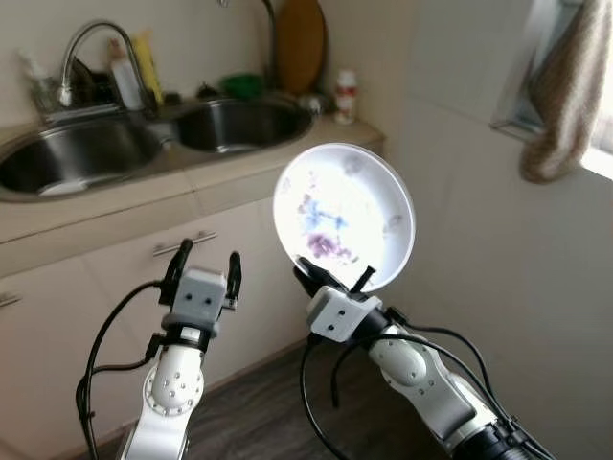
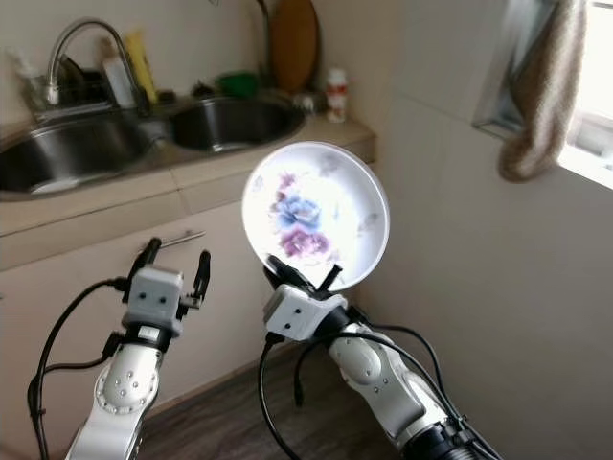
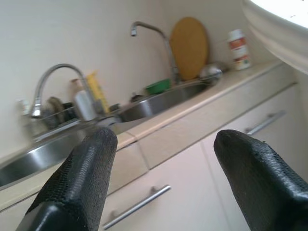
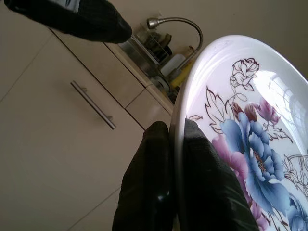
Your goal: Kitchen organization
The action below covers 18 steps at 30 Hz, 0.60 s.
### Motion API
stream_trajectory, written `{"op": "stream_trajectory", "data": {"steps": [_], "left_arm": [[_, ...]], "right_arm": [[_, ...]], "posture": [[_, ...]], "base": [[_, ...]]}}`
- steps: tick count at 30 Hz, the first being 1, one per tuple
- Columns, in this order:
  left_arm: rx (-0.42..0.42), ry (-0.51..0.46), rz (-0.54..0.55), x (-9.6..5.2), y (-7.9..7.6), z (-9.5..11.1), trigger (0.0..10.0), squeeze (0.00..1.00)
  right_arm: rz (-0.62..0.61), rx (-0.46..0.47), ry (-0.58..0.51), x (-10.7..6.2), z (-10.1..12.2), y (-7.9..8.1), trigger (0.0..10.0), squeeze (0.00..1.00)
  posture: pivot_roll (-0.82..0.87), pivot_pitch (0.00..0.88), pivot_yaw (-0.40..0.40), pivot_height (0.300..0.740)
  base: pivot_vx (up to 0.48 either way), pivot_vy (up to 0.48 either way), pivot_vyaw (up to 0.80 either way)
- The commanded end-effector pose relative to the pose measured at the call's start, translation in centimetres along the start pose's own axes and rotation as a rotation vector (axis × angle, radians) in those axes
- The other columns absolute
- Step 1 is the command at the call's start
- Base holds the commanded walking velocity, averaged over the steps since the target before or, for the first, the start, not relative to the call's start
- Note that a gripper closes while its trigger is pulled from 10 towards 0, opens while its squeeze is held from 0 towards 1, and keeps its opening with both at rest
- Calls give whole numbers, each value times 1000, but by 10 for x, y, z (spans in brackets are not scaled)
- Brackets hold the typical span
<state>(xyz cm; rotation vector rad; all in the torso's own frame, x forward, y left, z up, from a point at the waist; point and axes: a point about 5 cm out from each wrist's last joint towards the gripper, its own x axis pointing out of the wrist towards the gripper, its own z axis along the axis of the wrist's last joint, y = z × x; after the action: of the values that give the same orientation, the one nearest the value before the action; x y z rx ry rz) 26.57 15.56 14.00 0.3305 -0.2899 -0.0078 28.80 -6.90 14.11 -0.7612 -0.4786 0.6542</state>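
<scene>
Pinching plate (image 2: 316, 213) rim, right tool (image 2: 300, 274).

Beige cabinets (image 1: 115, 278), double sink (image 1: 86, 153), dark floor (image 1: 259, 412)

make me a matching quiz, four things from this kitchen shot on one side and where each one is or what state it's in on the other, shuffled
Things:
1. floral plate
2. left tool
3. beige towel
4. wooden cutting board

Places or states:
A. hanging by the window
B. open, holding nothing, in front of the cabinet
C. leaning on the wall behind the sink
D. pinched at its rim, held upright by the right tool

Pairs: 1-D, 2-B, 3-A, 4-C
</scene>
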Motion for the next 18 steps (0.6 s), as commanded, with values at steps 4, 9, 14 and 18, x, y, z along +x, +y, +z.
{"op": "stream_trajectory", "data": {"steps": [4, 9, 14, 18], "left_arm": [[-4, -12, -5, 2, -3, 6, 10000, 0], [-6, -21, 1, 5, -2, 9, 10000, 0], [-10, -31, 3, 7, -3, 12, 10000, 0], [-17, -37, 7, 9, -2, 13, 10000, 0]], "right_arm": [[-24, -34, -22, 0, 3, -12, 10000, 0], [-74, -8, -45, 4, 6, -22, 10000, 0], [-106, -3, -65, 7, 9, -30, 10000, 0], [-104, -39, -77, 8, 11, -31, 10000, 0]], "posture": [[-16, 0, 4, 740], [-20, 0, 7, 740], [-20, 0, 7, 740], [-21, 0, 6, 740]], "base": [[278, 0, 800], [279, 0, 800], [277, 0, 0], [280, 0, 0]]}}
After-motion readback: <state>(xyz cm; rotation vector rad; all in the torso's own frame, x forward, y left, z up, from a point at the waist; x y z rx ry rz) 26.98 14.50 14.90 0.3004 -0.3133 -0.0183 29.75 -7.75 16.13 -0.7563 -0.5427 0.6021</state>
